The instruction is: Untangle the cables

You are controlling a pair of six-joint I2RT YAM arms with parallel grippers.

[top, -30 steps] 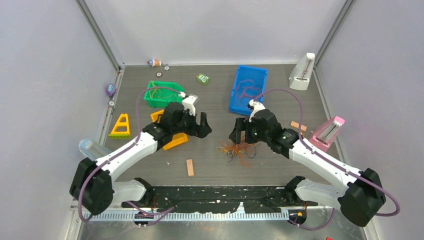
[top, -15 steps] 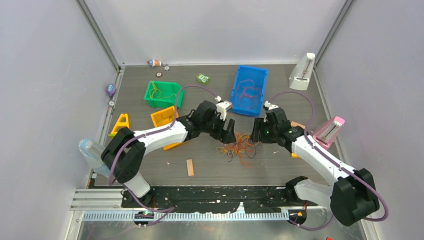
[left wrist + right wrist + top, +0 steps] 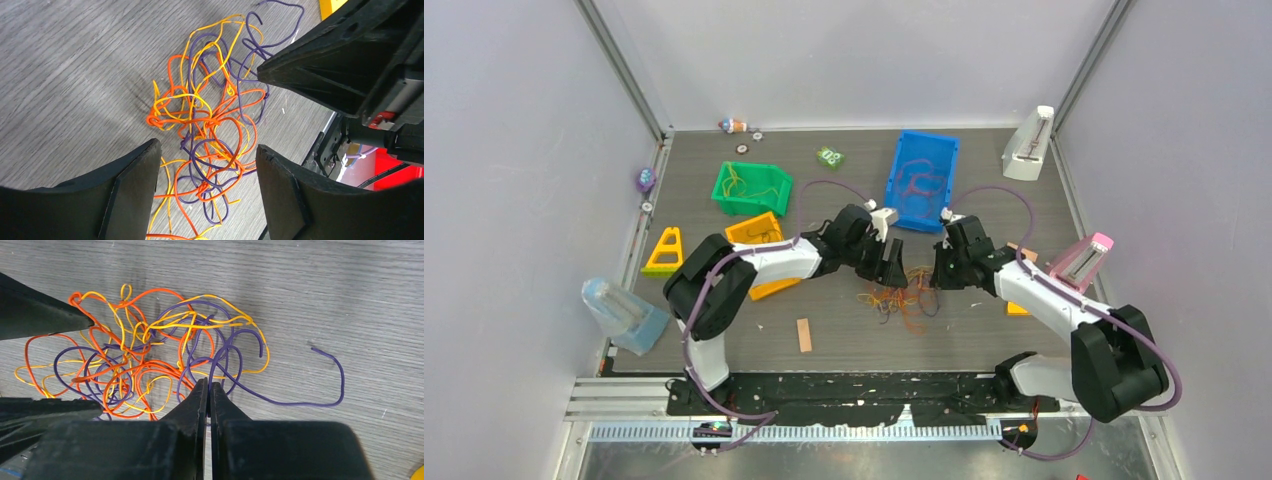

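Observation:
The cables [image 3: 900,295] lie as a tangle of thin orange, yellow and purple strands on the grey table, between my two grippers. My left gripper [image 3: 892,268] hangs at the tangle's left edge. In the left wrist view it [image 3: 207,146] stands open, with knotted cables [image 3: 210,125] on the table between and beyond its fingers. My right gripper [image 3: 936,275] is at the tangle's right edge. In the right wrist view it [image 3: 209,384] is shut, and a purple cable [image 3: 300,402] runs into its tips. The other loops [image 3: 140,365] spread to the left.
A blue bin [image 3: 892,188] holding a few wires stands behind the tangle. A green bin [image 3: 722,192] and an orange bin [image 3: 742,232] are at the left. A wooden block [image 3: 804,334], a yellow triangle [image 3: 664,252] and a pink-topped stand [image 3: 1079,262] lie around.
My left arm has swung right from the orange bin to the tangle, its jaws narrowing a little. My right gripper has closed on a purple strand at the tangle's right edge.

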